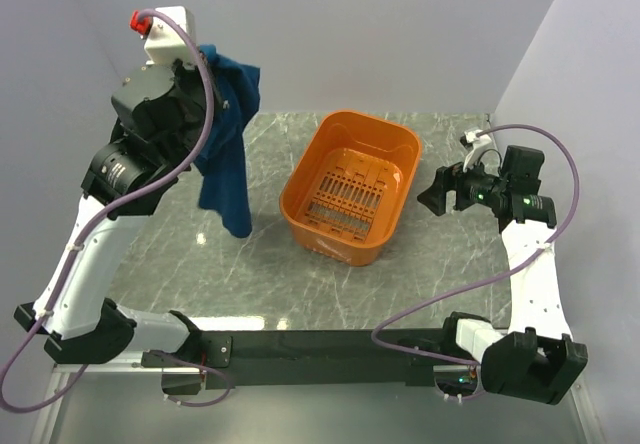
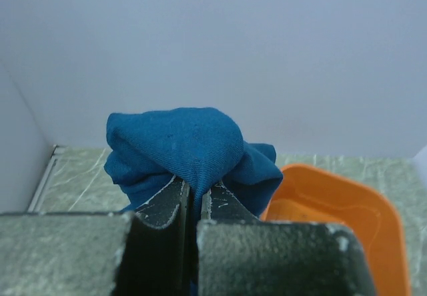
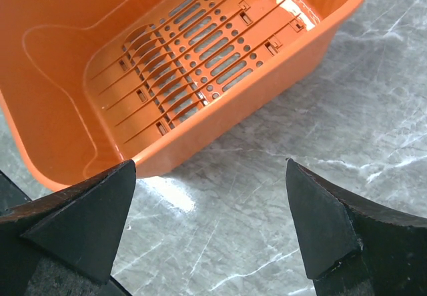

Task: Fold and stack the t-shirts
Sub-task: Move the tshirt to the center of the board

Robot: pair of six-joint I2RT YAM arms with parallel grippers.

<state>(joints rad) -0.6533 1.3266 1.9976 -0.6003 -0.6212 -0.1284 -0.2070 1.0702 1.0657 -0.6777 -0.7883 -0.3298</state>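
Left gripper, clamped on a bunched fold of the dark blue t-shirt, holds it dangling above the marble table left of the orange basket; lowering it flat would probably let the wide-open right gripper catch a free edge.

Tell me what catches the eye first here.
A blue t-shirt dangles bunched from the shut left gripper, high at the back left above the table. An empty orange basket sits mid-table, and the right gripper hovers open just to its right.
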